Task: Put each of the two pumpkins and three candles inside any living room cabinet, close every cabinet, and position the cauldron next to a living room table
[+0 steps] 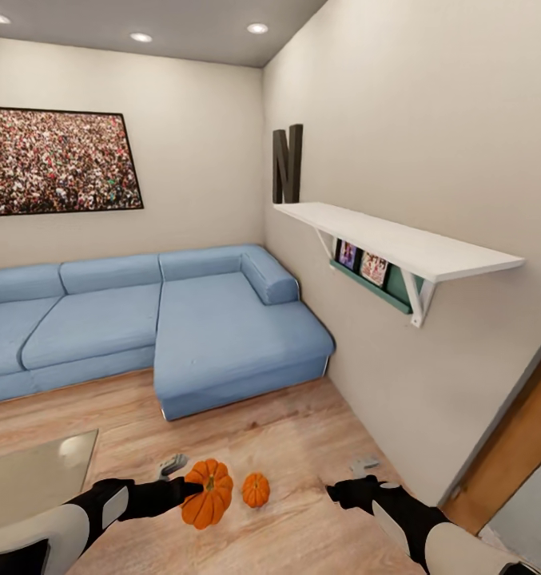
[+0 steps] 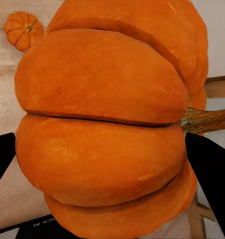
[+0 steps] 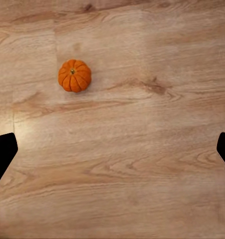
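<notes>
The left gripper (image 1: pixel 192 489) is clamping the bigger-looking pumpkin (image 1: pixel 208 493) by its ribbed flanks, above the floor (image 1: pixel 302 447); it looks rigid and slippery. The second pumpkin (image 1: pixel 256 489) is sitting alongside; the right gripper (image 1: pixel 344 490) is hovering spread and empty.

The sofa (image 1: pixel 142 319) sits in the far corner of the room. In front of the sofa, one pumpkin (image 1: pixel 208 493) is held up in the left gripper (image 1: pixel 192 489). A second pumpkin (image 1: pixel 256 489) lies on the floor (image 1: pixel 302 447) just to its right. The table (image 1: pixel 30 475) stands in front of the sofa, left of the pumpkins. The shelf (image 1: pixel 398 239) hangs on the wall right of the sofa.
</notes>
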`<state>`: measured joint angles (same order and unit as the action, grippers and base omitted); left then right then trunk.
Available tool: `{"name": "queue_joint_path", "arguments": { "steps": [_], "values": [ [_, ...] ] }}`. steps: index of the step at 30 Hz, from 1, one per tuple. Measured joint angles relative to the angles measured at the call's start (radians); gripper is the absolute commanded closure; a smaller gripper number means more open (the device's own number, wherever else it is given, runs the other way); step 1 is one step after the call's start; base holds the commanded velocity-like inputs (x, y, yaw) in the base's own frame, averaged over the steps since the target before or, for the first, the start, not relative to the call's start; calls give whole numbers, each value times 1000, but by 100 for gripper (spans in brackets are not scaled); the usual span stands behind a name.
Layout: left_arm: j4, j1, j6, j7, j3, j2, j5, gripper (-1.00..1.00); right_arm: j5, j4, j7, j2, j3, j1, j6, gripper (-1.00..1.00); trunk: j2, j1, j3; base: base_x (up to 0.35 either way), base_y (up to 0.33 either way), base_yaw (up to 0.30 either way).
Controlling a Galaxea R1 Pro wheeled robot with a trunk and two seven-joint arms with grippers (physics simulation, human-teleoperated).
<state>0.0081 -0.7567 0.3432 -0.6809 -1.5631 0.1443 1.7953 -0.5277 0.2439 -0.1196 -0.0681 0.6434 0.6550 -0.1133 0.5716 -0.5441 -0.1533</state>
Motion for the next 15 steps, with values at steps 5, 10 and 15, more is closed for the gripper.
{"name": "queue_joint_path", "arguments": {
  "steps": [5, 10, 15],
  "values": [
    [0, 0, 0, -1, 0, 0, 0, 100, 0, 0, 0, 1, 1, 0, 0, -100, 0, 0, -6, 326, -31, 214],
    [0, 0, 0, -1, 0, 0, 0, 100, 0, 0, 0, 1, 1, 0, 0, -100, 0, 0, -12, 328, -1, 207],
    [0, 0, 0, 0, 0, 0, 0, 100, 0, 0, 0, 1, 1, 0, 0, -100, 0, 0, -18, 329, 0, 204]
  ]
}}
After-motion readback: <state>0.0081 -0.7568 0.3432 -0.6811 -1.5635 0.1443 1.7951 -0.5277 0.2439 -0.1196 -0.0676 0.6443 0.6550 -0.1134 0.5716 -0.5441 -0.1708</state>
